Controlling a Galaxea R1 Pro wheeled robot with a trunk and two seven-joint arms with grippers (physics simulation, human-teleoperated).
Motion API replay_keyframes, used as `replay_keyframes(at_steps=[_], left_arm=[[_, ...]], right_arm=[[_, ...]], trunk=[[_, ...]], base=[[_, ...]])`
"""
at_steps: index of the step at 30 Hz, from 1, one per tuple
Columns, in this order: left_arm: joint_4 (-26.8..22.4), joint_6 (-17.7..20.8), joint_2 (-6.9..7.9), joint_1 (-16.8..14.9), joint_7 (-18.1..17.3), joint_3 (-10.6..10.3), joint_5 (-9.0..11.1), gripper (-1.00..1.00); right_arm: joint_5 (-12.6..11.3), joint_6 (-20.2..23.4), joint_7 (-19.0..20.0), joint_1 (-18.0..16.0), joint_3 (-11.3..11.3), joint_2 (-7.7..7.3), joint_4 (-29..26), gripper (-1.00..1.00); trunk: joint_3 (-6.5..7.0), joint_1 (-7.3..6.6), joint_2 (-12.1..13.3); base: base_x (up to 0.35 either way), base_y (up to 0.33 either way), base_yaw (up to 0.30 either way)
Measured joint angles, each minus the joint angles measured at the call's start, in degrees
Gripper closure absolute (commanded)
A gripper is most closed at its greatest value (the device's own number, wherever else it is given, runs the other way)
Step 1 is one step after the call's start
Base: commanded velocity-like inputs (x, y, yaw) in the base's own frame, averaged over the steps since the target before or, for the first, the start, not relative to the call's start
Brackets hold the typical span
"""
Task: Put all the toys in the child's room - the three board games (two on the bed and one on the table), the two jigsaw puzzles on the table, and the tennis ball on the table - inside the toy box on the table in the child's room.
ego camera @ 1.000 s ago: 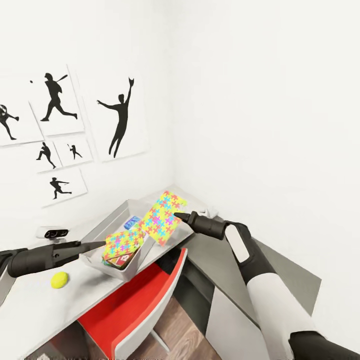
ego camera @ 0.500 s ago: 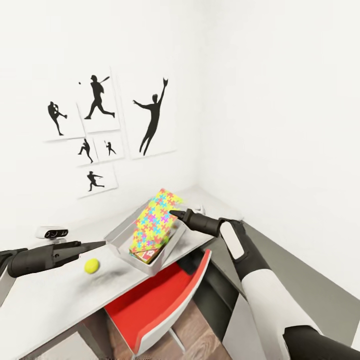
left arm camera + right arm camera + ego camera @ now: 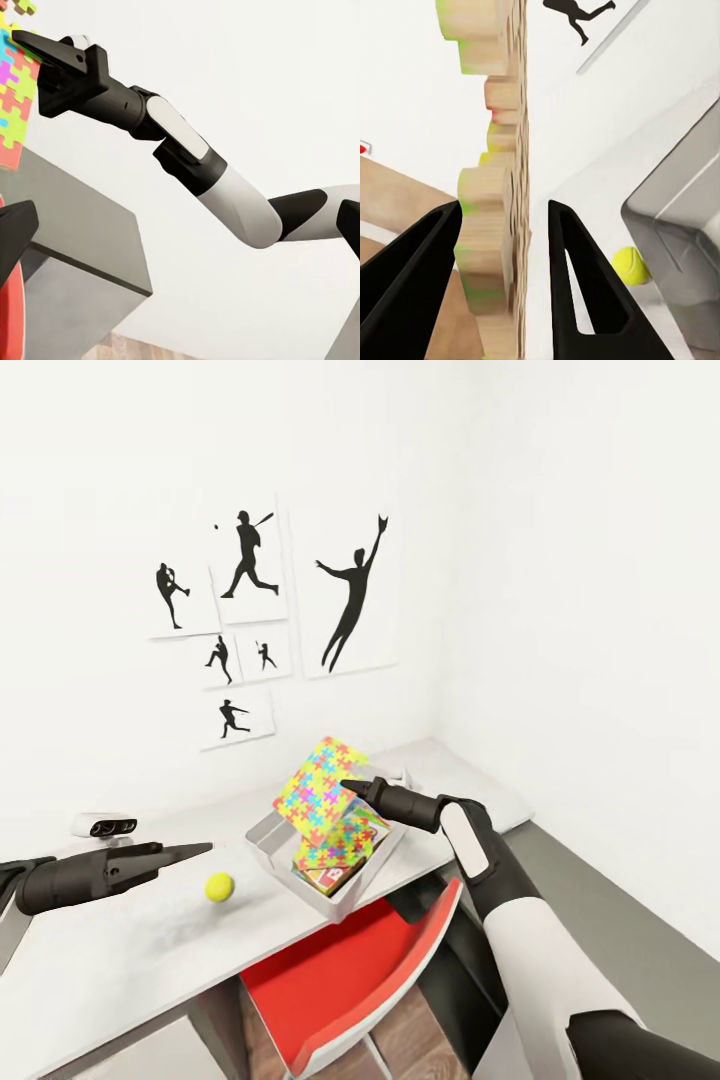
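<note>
On the light grey table (image 3: 120, 950) stands the toy box (image 3: 268, 841), a grey bin. In it lies one jigsaw puzzle (image 3: 342, 844) on top of a printed board game (image 3: 325, 878). My right gripper (image 3: 350, 787) is shut on the other jigsaw puzzle (image 3: 318, 788), holding it tilted over the box. The right wrist view has this slab (image 3: 499, 187) edge-on between the fingers (image 3: 577, 277), with the tennis ball (image 3: 630, 265) and the box (image 3: 682, 210) beyond. The tennis ball (image 3: 219, 886) rests on the table left of the box. My left gripper (image 3: 195, 849) is open, just left of the ball.
A red chair (image 3: 370, 970) is tucked under the table below the box. A small white device (image 3: 103, 825) sits on the table near the wall. Black sports silhouettes (image 3: 350, 595) hang on the wall. The dark grey table part (image 3: 75, 225) lies under my right arm (image 3: 187, 150).
The camera has swung, so the whole scene has shifted right in the picture. The held jigsaw now stands more over the toy box. My left gripper keeps its place in the picture.
</note>
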Motion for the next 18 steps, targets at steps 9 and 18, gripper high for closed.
replay_keyframes(at_steps=[9,18], left_arm=[[0.79,0.07,-0.69,-0.01,0.0,0.4,0.32,-1.0],[2.58,0.0,-0.84,-0.01,0.0,0.86,0.24,-1.0]], right_arm=[[0.29,0.42,0.89,0.1,0.14,0.39,-0.42,1.0],[-0.19,0.37,-0.23,0.21,-0.12,-0.04,-0.49,1.0]], trunk=[[-0.01,0.0,0.0],[-0.01,0.0,0.0]], base=[[0.001,0.0,0.004],[0.0,0.0,0.0]])
